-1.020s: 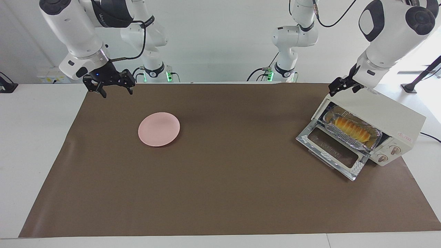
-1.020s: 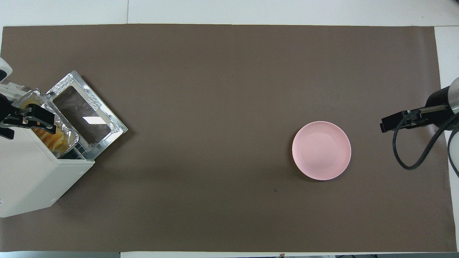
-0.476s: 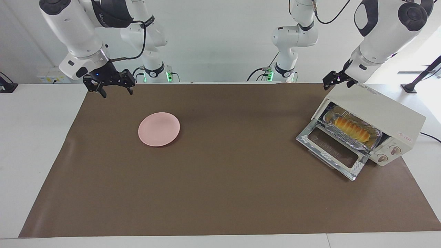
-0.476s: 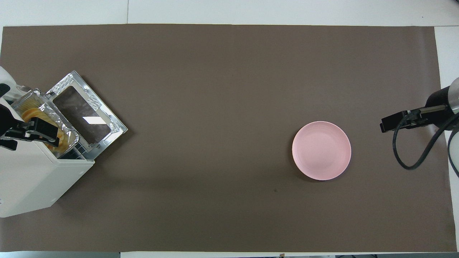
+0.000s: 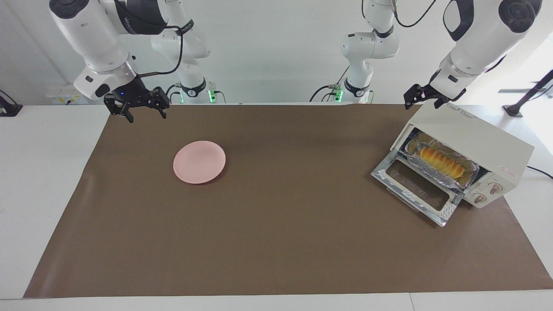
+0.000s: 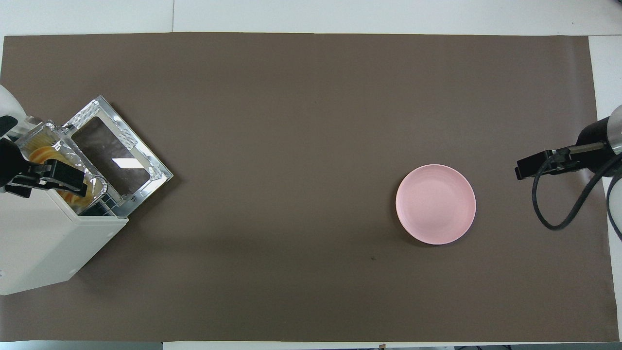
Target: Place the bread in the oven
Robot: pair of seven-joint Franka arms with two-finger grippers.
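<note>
A white desk (image 5: 39,172) carries a wide brown mat (image 5: 281,224), with a pale wall and two more arm bases at the robots' end.

In the facing view, the left end effector (image 5: 421,97) hangs in the air over the top corner of the oven (image 5: 475,138) that lies nearest the robots. Its fingers stand apart and hold nothing; it touches nothing. The right end effector (image 5: 138,110) waits over the mat's edge at the right arm's end of the desk, fingers spread, empty. The oven sits at the left arm's end, turned at an angle, with its glass door (image 5: 417,190) dropped flat onto the mat. Inside, on the rack, a crinkled foil tray (image 5: 468,175) holds the bread (image 5: 440,160). Two round knobs (image 5: 486,193) show on the front panel. A pink plate (image 5: 199,162) lies bare on the mat toward the right arm's end, well apart from the oven.

In the overhead view, the left end effector (image 6: 46,177) covers part of the oven (image 6: 43,243) mouth, so only slices of the bread (image 6: 38,154) and the foil tray (image 6: 63,150) show beside it. The open door (image 6: 119,155) juts out onto the mat (image 6: 311,97). The right end effector (image 6: 537,167) shows at the mat's edge, near the plate (image 6: 436,204) but not over it, with a black cable (image 6: 559,214) looping below it.
</note>
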